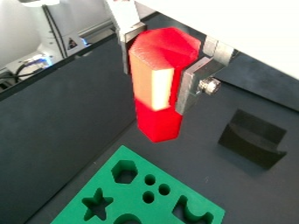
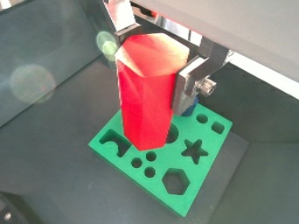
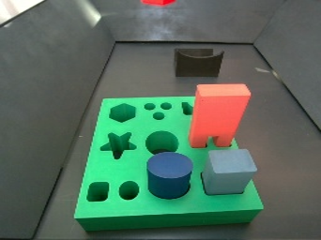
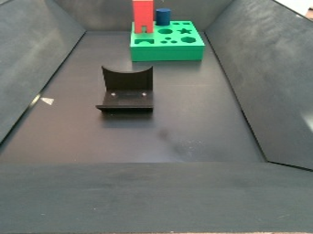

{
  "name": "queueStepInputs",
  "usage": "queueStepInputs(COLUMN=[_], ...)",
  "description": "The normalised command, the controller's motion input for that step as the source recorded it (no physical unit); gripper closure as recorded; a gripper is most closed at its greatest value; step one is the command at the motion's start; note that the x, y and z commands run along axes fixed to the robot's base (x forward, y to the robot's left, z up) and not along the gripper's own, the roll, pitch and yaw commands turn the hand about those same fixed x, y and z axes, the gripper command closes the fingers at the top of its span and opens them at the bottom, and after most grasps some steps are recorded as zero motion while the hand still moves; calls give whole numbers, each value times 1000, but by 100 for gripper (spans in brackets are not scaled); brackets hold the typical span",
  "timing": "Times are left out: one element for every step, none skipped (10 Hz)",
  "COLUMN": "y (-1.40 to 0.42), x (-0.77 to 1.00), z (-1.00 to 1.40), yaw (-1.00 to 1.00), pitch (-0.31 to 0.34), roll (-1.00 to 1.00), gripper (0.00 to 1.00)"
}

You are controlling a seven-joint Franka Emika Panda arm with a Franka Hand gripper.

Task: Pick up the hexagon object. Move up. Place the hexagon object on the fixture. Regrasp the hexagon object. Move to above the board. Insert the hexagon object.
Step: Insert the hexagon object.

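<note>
In both wrist views my gripper (image 1: 155, 87) (image 2: 152, 74) is shut on the hexagon object (image 1: 158, 122) (image 2: 146, 114). It is a bright red hexagonal prism that hangs upright, lifted off the floor. The fingers (image 1: 193, 83) clamp two opposite flats near its upper end. The green board (image 1: 117, 179) (image 2: 201, 179) lies below, and the prism's lower end overlaps it in a wrist view. The dark fixture (image 1: 251, 136) stands on the floor beside it. In a side view only the prism's lower tip (image 3: 157, 2) shows, at the picture's edge, and the gripper is out of frame.
On the board (image 3: 163, 214) (image 4: 167, 53) stand a salmon-red arch block (image 3: 220, 112) (image 4: 143, 14), a blue cylinder (image 3: 168, 175) and a grey-blue cube (image 3: 231, 172). The fixture (image 3: 197, 61) (image 4: 126, 91) stands apart from the board. Dark sloping walls enclose the floor.
</note>
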Motion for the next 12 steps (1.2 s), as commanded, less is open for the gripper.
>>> queueStepInputs(y=[49,97,74,100,106,0,29,0,-46,-51,-126,-123], x=[-66,-23,-31,0,0,-83,0,40,-171,-151,-189,-80], z=[-606,-549,-509,-400,-394,-451,-360,-14,-280,-323,-286,-217], yaw=[-794,-706,-591,-491,-331,-326,-171,0,-49,-57,-106,-169], pitch=[-140,-127,-34,0,23,0,0,26,0,0,-49,-86], roll=[-100,-131,-141,-143,-86,-79,-86,0,0,-40,-76,-103], gripper=[100,100,100,100,100,100,100,100,100,100,100,100])
